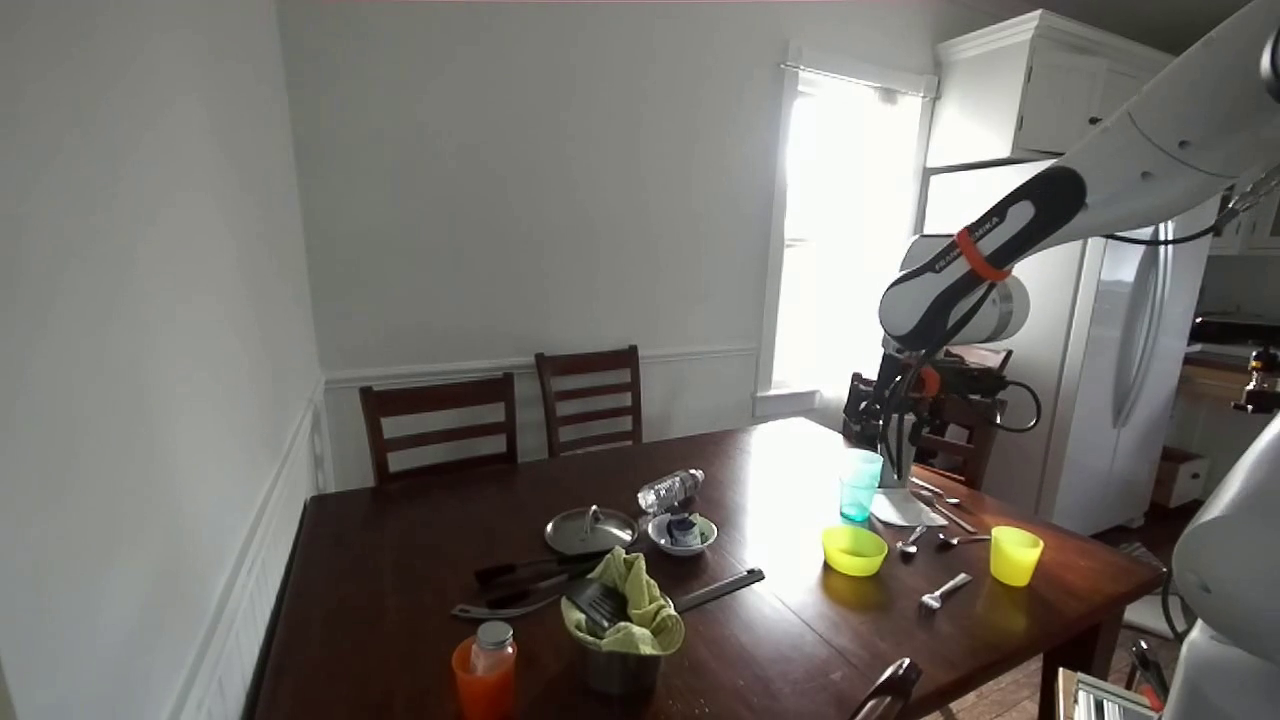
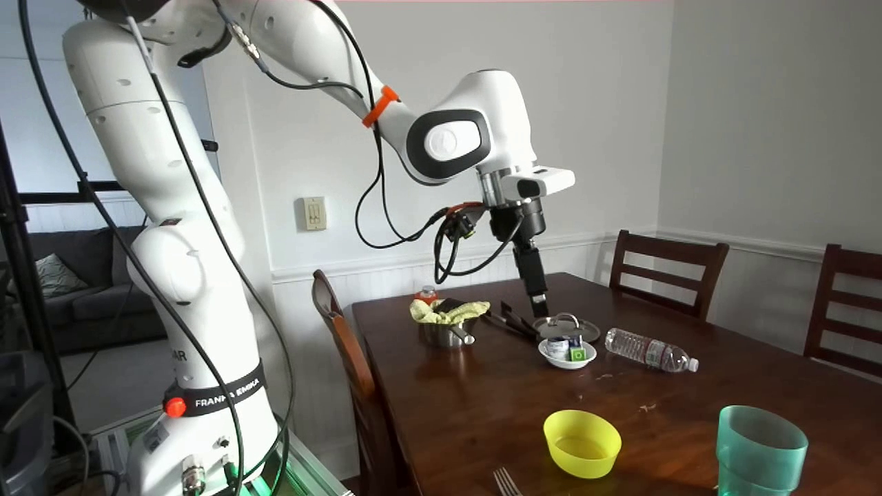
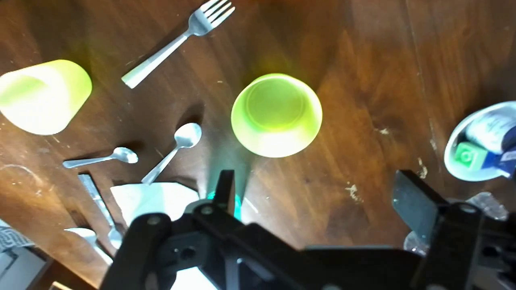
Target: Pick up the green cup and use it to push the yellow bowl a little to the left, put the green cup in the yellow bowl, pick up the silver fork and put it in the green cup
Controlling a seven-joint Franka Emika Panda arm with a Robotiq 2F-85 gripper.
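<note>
Fingers (image 3: 415, 205): parted, above tabletop (image 3: 363, 72)
Green cup (image 3: 238, 207): partly behind one
Yellow bowl (image 3: 277, 110): lower, apart
Silver fork (image 3: 165, 53): farther off

You have one translucent teal-green plastic cup (image 2: 760, 451), one tapered yellow plastic cup (image 1: 1016, 558) and one orange plastic cup (image 1: 484, 688): three in all. You have one lime-yellow plastic bowl (image 3: 276, 104) and one round white bowl (image 2: 566, 363): two. You also have one silver metal fork (image 3: 170, 50), two silver metal spoons (image 3: 188, 136), two silver utensils (image 3: 115, 237) of unclear kind, one clear plastic water bottle (image 2: 648, 350), one round metal lid (image 1: 572, 535) and one metal pot (image 1: 625, 672).

An orange cup (image 1: 484, 690) holds what may be a jar (image 1: 493, 648).
</note>
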